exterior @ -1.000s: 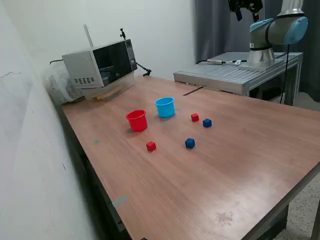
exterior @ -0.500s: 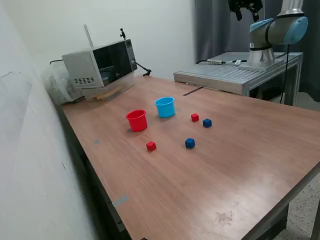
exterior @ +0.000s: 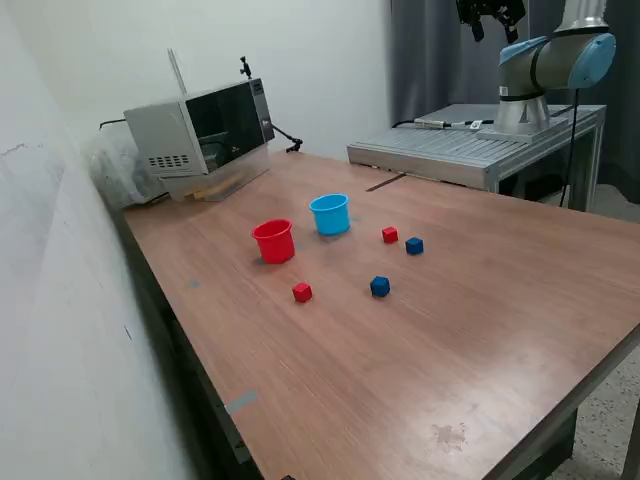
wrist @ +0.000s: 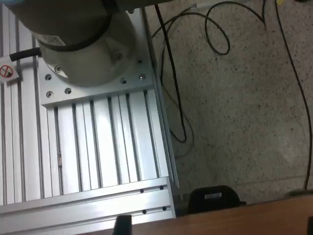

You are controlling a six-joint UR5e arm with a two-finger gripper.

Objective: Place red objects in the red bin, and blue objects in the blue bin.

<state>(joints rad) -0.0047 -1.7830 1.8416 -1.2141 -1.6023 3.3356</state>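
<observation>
- Small bright red cubes and dark blue cubes lay on wooden table.
- Stood empty: round red plastic cup, sky-blue plastic cup.
- Black two-finger gripper high above; open.

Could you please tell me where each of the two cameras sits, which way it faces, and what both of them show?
Exterior view: off the arm, raised, looking down across the wooden table at the cups and cubes; the arm and gripper show at top.
Wrist view: on the wrist, high up, facing down at the ribbed metal plate, floor and cables; the arm's base shows.
Shared: the metal plate, arm base and the table's edge.
</observation>
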